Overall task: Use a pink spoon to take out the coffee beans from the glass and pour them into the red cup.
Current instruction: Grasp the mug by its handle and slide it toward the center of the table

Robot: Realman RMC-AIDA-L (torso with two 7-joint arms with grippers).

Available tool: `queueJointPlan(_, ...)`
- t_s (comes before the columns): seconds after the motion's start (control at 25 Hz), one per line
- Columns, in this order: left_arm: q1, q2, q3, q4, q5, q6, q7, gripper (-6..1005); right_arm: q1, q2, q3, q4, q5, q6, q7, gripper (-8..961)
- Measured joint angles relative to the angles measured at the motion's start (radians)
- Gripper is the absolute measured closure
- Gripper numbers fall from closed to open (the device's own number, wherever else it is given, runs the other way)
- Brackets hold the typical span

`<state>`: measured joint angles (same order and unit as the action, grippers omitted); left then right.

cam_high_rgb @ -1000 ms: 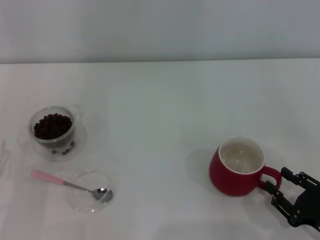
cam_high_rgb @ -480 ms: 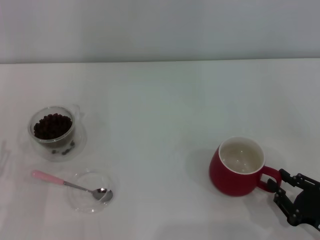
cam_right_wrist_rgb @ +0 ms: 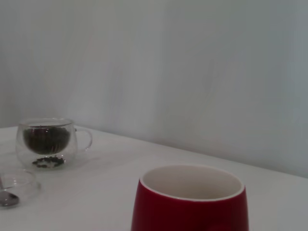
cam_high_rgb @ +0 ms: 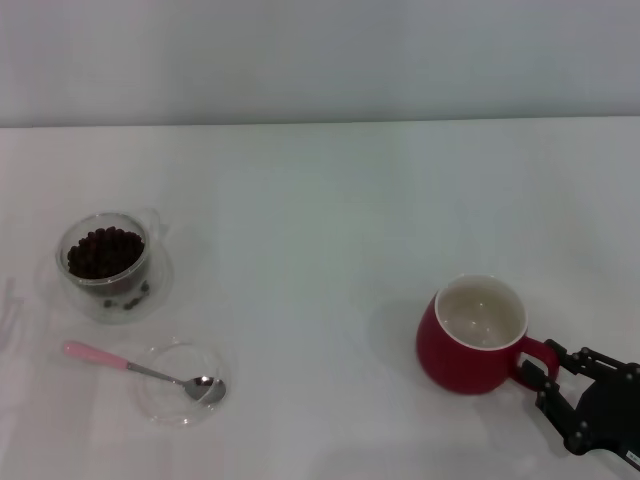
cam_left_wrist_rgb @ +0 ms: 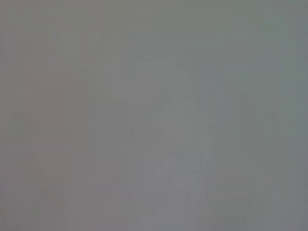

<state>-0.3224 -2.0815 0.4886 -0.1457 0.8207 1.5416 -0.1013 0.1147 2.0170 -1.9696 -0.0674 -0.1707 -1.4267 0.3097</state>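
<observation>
The red cup (cam_high_rgb: 470, 345) stands at the front right, its creamy inside empty and its loop handle (cam_high_rgb: 536, 360) turned right. It also shows in the right wrist view (cam_right_wrist_rgb: 190, 207). My right gripper (cam_high_rgb: 548, 372) is closed on the handle's outer end. The glass (cam_high_rgb: 103, 255) with the coffee beans (cam_high_rgb: 103, 250) stands at the far left, and shows in the right wrist view (cam_right_wrist_rgb: 45, 143). The pink spoon (cam_high_rgb: 95, 354) lies in front of it, its metal bowl resting in a flat dish. The left gripper is out of view.
The flat clear dish (cam_high_rgb: 170, 400) holds the spoon's bowl at the front left. A few loose beans (cam_high_rgb: 127, 298) lie at the glass's base. The white table (cam_high_rgb: 320, 220) meets a grey wall at the back. The left wrist view is plain grey.
My right gripper has moved a little toward the cup's handle and toward the front. The cup has shifted slightly left. The glass, spoon and dish have not moved.
</observation>
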Motion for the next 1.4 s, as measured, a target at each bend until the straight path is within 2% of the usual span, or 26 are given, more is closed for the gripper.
queueJointPlan(0.36,-0.001,0.0,-0.005,0.0,0.0,-0.002,0.0,111,0.013,0.0,-0.004,-0.007,-0.026,-0.008,-0.003,677)
queueJointPlan(0.6,-0.001,0.0,-0.006,0.004,0.0,-0.002,0.0,111,0.024,-0.001,-0.025,-0.012,-0.027,-0.007,-0.002,745)
queueJointPlan(1.4,0.021,-0.002,-0.005,0.023,0.0,-0.005,0.0,111,0.038,0.005,-0.185,-0.154,-0.027,0.049,0.021,738)
